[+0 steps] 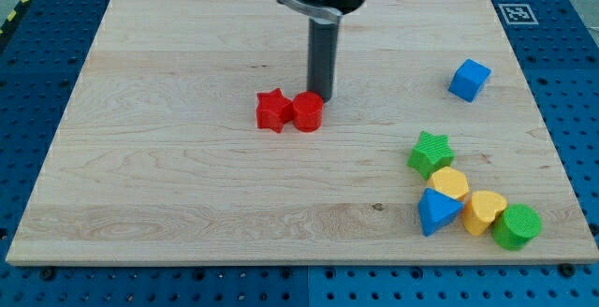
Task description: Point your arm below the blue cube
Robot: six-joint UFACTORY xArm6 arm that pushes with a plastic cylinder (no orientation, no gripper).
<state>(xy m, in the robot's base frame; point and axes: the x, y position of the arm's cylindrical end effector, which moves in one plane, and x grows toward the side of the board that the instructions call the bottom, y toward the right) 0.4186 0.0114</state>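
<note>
The blue cube [469, 80] sits alone near the view's right side of the wooden board [168, 195]. My tip [321, 95] comes down from the view's top centre and ends just behind a red cylinder [307, 112], touching or nearly touching it. A red star [272, 110] lies against the cylinder's left side. The tip is far to the left of the blue cube and slightly lower than it in the view.
A cluster lies at the view's bottom right: a green star [430, 153], a yellow block [450, 184], a blue triangular block [436, 212], a yellow heart [484, 211] and a green cylinder [517, 226]. A marker tag [516, 13] sits at the top right corner.
</note>
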